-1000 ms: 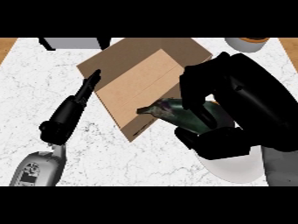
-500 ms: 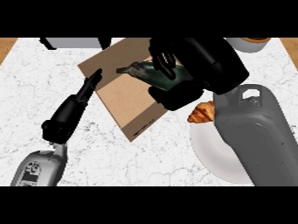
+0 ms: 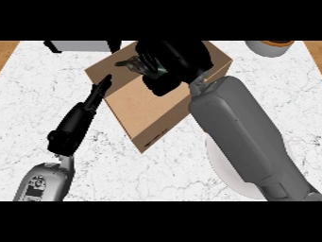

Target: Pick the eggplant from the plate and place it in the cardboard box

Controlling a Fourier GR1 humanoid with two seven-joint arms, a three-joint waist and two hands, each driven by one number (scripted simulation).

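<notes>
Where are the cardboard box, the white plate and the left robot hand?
cardboard box [image 3: 146,113]: head view, bare brown top.
plate [image 3: 223,168]: head view, white rim beside the forearm.
left robot hand [image 3: 87,106]: head view, straight black fingers.

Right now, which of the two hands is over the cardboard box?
The right hand: it hangs over the cardboard box, fingers curled. The left hand lies beside the box's left edge, fingers straight.

Eggplant [image 3: 151,70]: mostly hidden inside curled right hand [image 3: 169,59], only stem end and small dark-green patch show left of fingers. Can't tell if it touches cardboard box [image 3: 139,106].
Box far side covered by right hand and forearm.
Plate [image 3: 223,168]: mostly under right forearm, only white sliver visible, lower rim cut by frame edge.
Grey object [image 3: 80,45] and white round container [image 3: 268,47] at top edge: cut off, unidentifiable.
Left forearm cut at bottom edge.
</notes>
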